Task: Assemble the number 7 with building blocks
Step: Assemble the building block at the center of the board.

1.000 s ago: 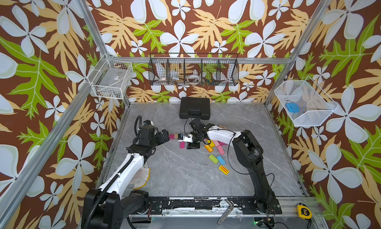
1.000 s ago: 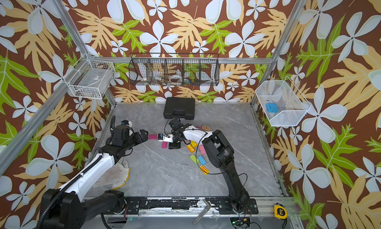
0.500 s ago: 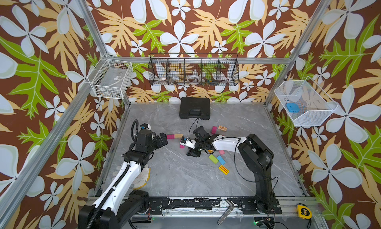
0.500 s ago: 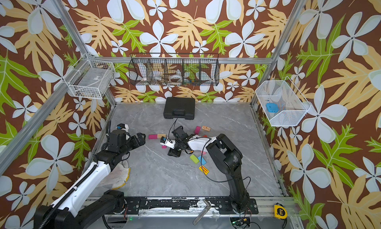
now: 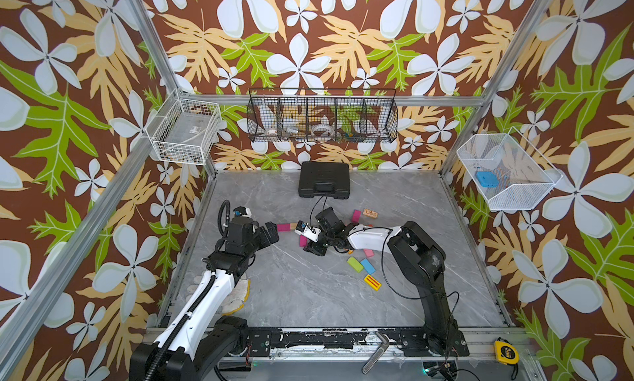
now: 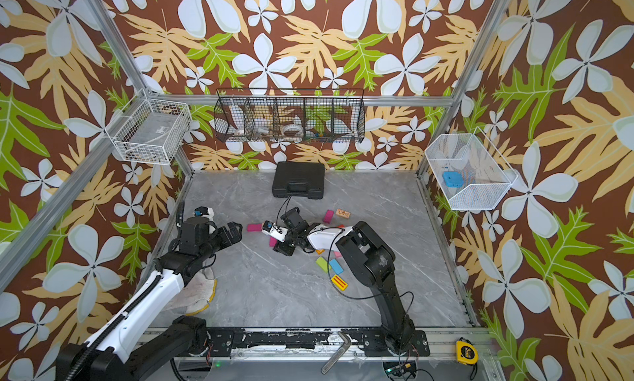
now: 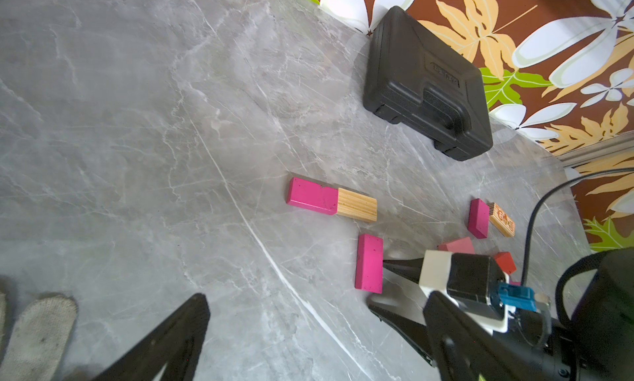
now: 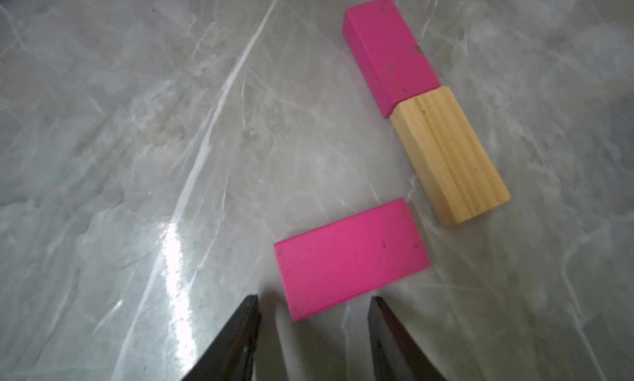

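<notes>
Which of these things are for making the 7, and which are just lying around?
For the 7: magenta block, wooden block, second magenta block, green block, blue block, striped yellow block.
Just lying around: black case, glove, tape measure, bent metal tool.

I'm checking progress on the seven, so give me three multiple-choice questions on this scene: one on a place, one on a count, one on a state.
1. The plain wood block lies: A) end to end with a magenta block; B) standing on end, alone; C) held in the air.
2. Magenta blocks in the right wrist view: A) one; B) two; C) four.
3. The right gripper has its fingers: A) apart, clamping nothing; B) shut on the wood block; C) out of view.
Answers: 1 A, their ends meet. 2 B, the second magenta block lies flat, apart from the pair. 3 A, bare table shows between them.
</notes>
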### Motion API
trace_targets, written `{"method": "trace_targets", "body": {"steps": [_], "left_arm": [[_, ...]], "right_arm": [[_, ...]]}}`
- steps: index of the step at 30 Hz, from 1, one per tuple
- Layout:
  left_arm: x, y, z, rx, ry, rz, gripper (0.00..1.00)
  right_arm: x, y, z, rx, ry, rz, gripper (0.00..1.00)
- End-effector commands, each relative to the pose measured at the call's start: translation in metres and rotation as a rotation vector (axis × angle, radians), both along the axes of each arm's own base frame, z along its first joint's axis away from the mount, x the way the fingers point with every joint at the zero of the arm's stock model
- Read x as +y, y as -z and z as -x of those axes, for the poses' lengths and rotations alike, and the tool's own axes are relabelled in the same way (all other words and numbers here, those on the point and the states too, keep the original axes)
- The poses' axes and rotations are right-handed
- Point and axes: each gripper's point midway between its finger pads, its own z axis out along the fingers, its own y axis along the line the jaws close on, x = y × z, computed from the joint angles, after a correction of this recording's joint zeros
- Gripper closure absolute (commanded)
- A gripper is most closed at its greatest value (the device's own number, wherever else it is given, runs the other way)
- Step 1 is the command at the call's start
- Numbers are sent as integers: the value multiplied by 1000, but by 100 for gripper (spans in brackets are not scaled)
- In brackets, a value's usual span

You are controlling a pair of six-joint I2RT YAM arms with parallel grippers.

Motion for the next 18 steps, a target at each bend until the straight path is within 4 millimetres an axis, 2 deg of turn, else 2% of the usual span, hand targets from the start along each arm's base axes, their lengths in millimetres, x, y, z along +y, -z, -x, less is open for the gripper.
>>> {"method": "trace_targets", "body": {"steps": [1,18], "left_arm": [[-2,-2,-1,-13,7,4,0],[-2,-2,-2,-15,7,4,0]], "right_arm": [[-4,9,-2,0,21,31,50],[-3,12,-5,-7,8,48,54]]}}
